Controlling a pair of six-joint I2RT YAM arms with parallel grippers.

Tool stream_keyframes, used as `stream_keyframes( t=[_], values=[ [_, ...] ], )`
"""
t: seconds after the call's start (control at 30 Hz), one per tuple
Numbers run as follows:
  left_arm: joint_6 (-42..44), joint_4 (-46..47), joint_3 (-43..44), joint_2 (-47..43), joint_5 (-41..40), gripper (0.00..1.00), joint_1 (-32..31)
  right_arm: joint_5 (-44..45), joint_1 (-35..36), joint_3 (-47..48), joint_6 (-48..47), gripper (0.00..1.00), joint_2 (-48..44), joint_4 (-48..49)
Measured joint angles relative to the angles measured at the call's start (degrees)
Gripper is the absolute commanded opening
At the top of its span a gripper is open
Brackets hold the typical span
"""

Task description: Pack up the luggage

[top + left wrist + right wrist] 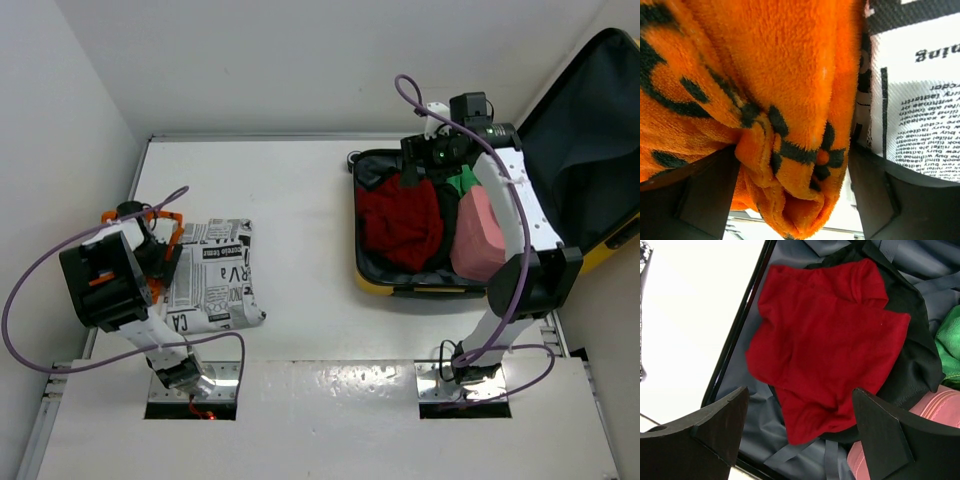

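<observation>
The yellow luggage (pixel 375 285) lies open at the right, its lid (pixel 590 130) leaning back. Inside on the grey lining (pixel 755 435) are a red cloth (pixel 400 220) (pixel 825 355), a black cloth (pixel 910 370), a green item (pixel 462 180) and a small pink case (pixel 478 235). My right gripper (pixel 420 165) (pixel 800 390) hovers open over the red cloth, with nothing between its fingers. At the left, my left gripper (pixel 165 235) (pixel 792 147) stands wide around a bunch of orange fleece with black marks (pixel 785 75), which fills the gap between the fingers.
A newspaper-print cloth (pixel 225 280) (pixel 920 115) lies on the white table right beside the orange fleece. White walls close in on both sides. The right arm's elbow (pixel 540 280) hangs over the luggage's near right corner.
</observation>
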Motion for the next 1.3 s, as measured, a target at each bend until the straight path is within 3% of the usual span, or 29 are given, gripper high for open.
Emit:
stream_keyframes(
  t=[0.13,0.33,0.47,0.6,0.77,0.87,1.07,1.3],
  values=[
    [0.15,-0.63,1.68,3.15,-0.42,0.63,0.02,0.04,0.00,0.50,-0.46,0.83,0.35,-1.51],
    [-0.31,-2.56,6.43,7.26,-2.29,0.40,0.00,0.63,0.00,0.83,-0.92,0.78,0.35,-2.84],
    [-0.68,-4.63,9.84,8.98,-2.71,0.19,-0.42,0.96,0.04,0.63,-1.07,0.76,0.31,-2.84],
    [-1.73,-6.40,12.59,9.14,1.81,0.02,-0.79,0.98,-0.39,-2.36,-1.07,0.74,-0.98,-2.23],
    [-5.51,-6.93,17.66,6.93,15.21,0.00,-5.88,0.96,-1.75,-6.80,-1.03,0.74,-4.72,-2.21],
    [-10.47,-6.60,22.01,3.76,20.94,0.00,-14.03,0.90,-2.78,-8.96,-0.94,0.74,-7.74,-1.68],
    [-19.45,-2.34,34.18,2.40,26.23,0.00,-31.85,0.79,-6.40,-12.48,1.92,0.73,-14.21,0.87],
    [-26.80,1.42,50.05,12.11,28.55,0.00,-48.17,2.56,-14.29,-16.35,7.06,0.73,-23.80,4.96]
  ],
)
